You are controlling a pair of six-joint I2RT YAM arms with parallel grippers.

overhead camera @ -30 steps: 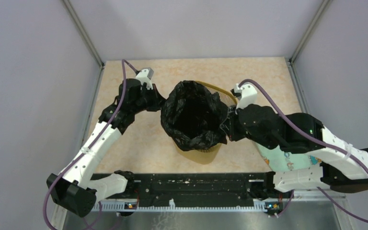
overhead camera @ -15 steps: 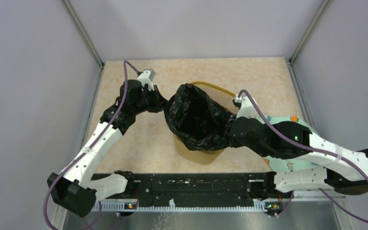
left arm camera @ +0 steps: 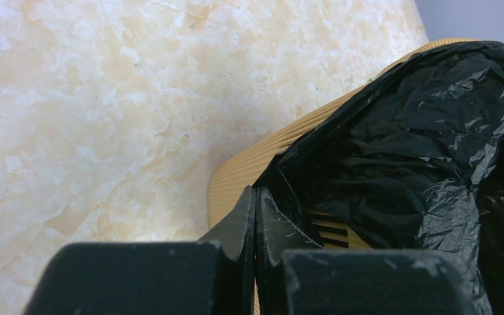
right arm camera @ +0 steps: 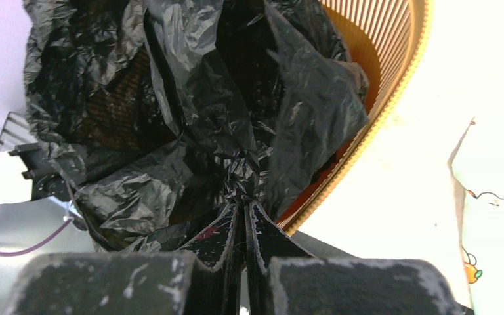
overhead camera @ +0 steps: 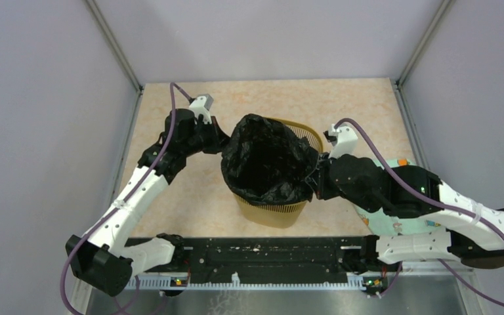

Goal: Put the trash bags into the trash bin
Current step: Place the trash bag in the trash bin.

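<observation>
A glossy black trash bag hangs open-mouthed over the mustard-yellow trash bin in mid-table, its body down inside. My left gripper is shut on the bag's left edge; in the left wrist view the fingertips pinch the film beside the bin's ribbed rim. My right gripper is shut on the bag's right edge. The right wrist view shows a bunched fold of the bag caught at the right gripper, with the bin's slotted wall behind.
A pale green patterned cloth lies on the table under my right arm, also seen as the cloth at the right wrist view's edge. Grey walls and metal posts enclose the marbled tabletop. A black rail runs along the near edge.
Both grippers have kept their hold while the bag's mouth shifted over the bin. The right gripper came down a little; the bag now covers more of the bin's rim.
</observation>
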